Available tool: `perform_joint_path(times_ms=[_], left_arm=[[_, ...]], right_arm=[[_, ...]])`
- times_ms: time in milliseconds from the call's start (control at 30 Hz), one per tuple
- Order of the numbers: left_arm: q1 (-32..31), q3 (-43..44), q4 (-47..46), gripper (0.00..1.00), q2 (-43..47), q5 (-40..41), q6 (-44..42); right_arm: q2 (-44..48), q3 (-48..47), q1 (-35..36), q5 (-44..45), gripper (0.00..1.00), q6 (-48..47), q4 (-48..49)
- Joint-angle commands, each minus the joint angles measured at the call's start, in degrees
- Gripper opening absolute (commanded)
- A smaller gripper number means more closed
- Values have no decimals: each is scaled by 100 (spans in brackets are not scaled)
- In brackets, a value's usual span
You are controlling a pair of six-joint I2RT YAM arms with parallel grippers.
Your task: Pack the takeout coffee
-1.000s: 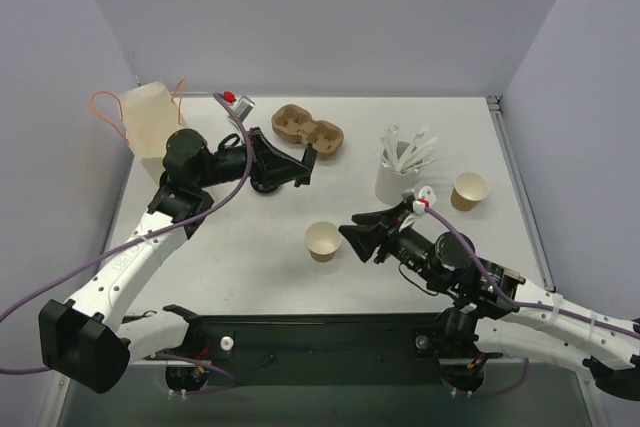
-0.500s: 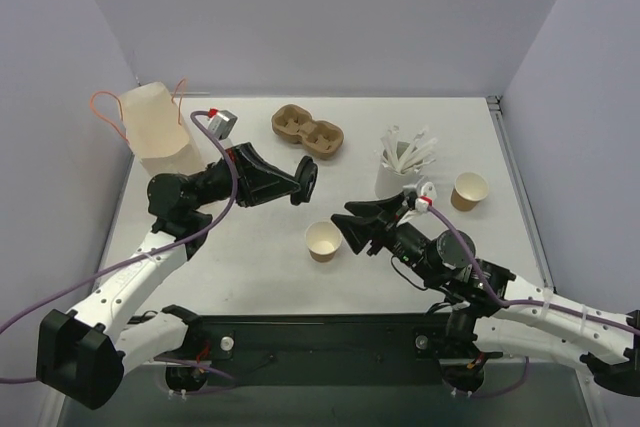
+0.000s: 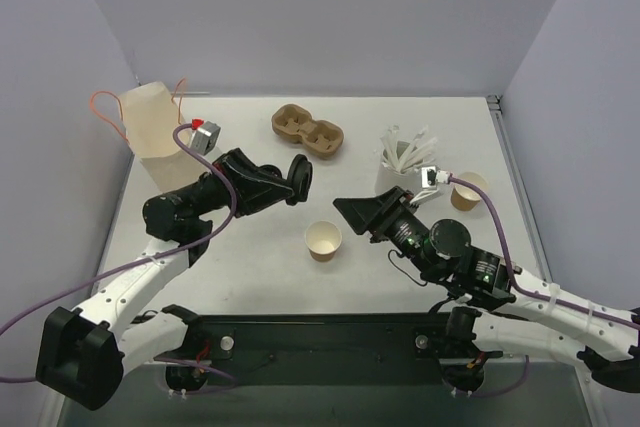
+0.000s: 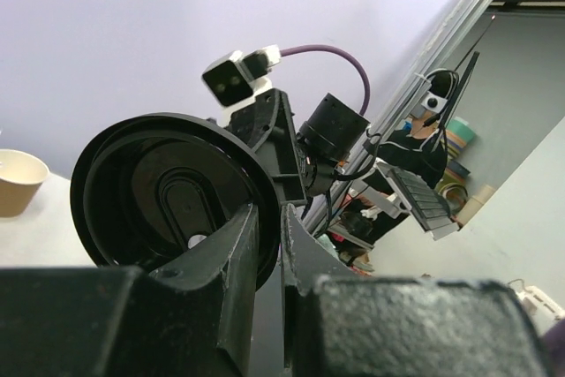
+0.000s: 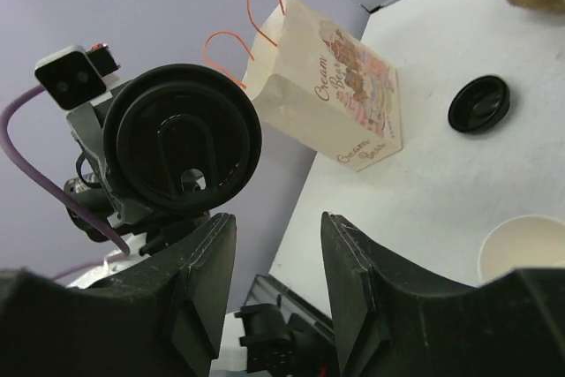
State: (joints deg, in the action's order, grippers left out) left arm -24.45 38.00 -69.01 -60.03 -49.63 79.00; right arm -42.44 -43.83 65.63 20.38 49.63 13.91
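Observation:
A kraft paper cup [image 3: 323, 240] with a white inside stands open near the table's middle; it also shows in the right wrist view [image 5: 526, 250]. A second kraft cup [image 3: 468, 190] stands at the right and shows in the left wrist view [image 4: 18, 182]. My left gripper [image 3: 291, 183] is shut on the rim of a black lid [image 3: 300, 178], held on edge above the table, facing the right arm [image 4: 168, 192] [image 5: 181, 147]. My right gripper [image 3: 343, 210] is open and empty, raised right of the middle cup, pointing at the lid. Its fingers [image 5: 199, 258] stand a little apart.
A brown two-hole cup carrier [image 3: 308, 130] lies at the back centre. A white cup of white sticks [image 3: 398, 172] stands behind the right arm. A printed paper bag [image 3: 155, 124] with orange handles stands at the back left [image 5: 335, 103]. Another black lid [image 5: 478, 103] lies on the table.
The left arm has drawn back and turned the held lid towards the right arm. The right gripper has risen from beside the middle cup and tilted up towards the lid.

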Motion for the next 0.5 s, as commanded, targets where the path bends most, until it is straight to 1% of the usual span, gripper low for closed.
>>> perform_joint_path(times_ms=[0, 133, 267, 467], left_arm=[[-25, -90, -1035, 15, -79, 155, -472], [-25, -187, -1298, 15, -123, 164, -693], [-25, -231, -1536, 15, -167, 164, -746], [-51, -284, -1676, 15, -193, 111, -878]], right_arm=[[-239, -81, 12, 72, 44, 1742, 295], [-423, -90, 12, -122, 43, 2173, 735], [-757, -135, 12, -219, 43, 2727, 832], [-1144, -29, 12, -518, 42, 3290, 1500]])
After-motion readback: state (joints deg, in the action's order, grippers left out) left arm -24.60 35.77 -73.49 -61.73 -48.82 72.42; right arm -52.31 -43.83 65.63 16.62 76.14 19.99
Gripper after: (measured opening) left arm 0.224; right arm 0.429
